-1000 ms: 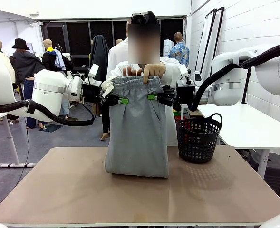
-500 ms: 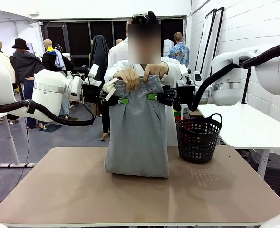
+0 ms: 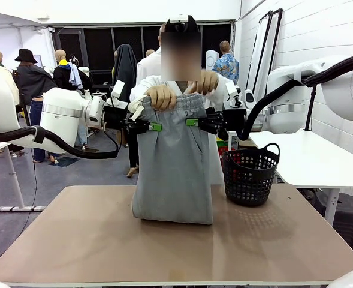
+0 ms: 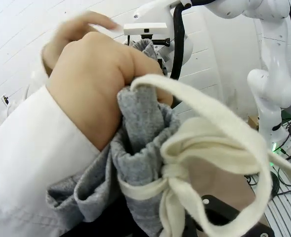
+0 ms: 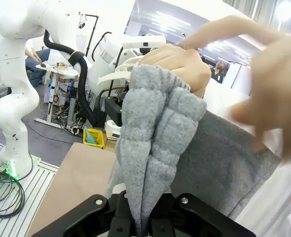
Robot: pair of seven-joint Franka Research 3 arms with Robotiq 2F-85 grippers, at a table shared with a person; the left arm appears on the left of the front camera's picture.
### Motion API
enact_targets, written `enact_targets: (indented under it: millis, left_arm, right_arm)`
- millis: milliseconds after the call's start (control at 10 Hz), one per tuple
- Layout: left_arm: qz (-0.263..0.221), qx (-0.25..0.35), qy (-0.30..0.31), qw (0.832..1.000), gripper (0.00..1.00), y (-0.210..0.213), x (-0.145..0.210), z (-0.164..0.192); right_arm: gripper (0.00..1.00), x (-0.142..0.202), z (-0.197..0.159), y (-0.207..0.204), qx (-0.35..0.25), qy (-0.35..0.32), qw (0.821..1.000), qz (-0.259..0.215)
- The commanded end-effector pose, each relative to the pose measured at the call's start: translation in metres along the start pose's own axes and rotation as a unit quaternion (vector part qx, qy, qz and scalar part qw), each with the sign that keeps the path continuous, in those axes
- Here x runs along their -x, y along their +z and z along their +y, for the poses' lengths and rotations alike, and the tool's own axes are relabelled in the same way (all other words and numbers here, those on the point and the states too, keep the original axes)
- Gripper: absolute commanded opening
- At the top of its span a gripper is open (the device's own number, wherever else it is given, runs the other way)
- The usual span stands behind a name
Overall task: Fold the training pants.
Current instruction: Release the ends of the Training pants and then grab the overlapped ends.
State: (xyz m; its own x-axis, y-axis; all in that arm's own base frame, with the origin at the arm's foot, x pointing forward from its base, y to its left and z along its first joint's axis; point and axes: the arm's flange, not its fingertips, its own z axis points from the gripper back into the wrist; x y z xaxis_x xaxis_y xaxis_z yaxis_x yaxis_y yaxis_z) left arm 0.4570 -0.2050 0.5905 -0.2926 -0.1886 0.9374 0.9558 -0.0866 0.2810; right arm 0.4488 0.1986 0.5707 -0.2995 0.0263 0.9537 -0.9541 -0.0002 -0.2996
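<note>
Just beside training pants (image 3: pixel 173 174), black basket (image 3: pixel 251 180)

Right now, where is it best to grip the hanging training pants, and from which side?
The training pants' two side edges below the gathered waistband, each from its own side. The thick elastic above should stop slipping, and the legs hang to the table. The left end effector and right end effector pinch there.
</note>
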Motion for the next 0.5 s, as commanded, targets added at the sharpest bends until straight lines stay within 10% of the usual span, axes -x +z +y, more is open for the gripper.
enact_targets:
  millis: [0,400]
  left_arm:
    - [-0.008,-0.007,-0.007,1.0,0.0,0.0008,-0.0006,-0.0036]
    - [-0.008,-0.007,-0.007,1.0,0.0,0.0008,-0.0006,-0.0036]
  right_arm:
    - [0.0,-0.0021,-0.0003,-0.0016,-0.001,0.001,1.0,-0.003]
    - [0.0,-0.0021,-0.0003,-0.0016,-0.001,0.001,1.0,-0.003]
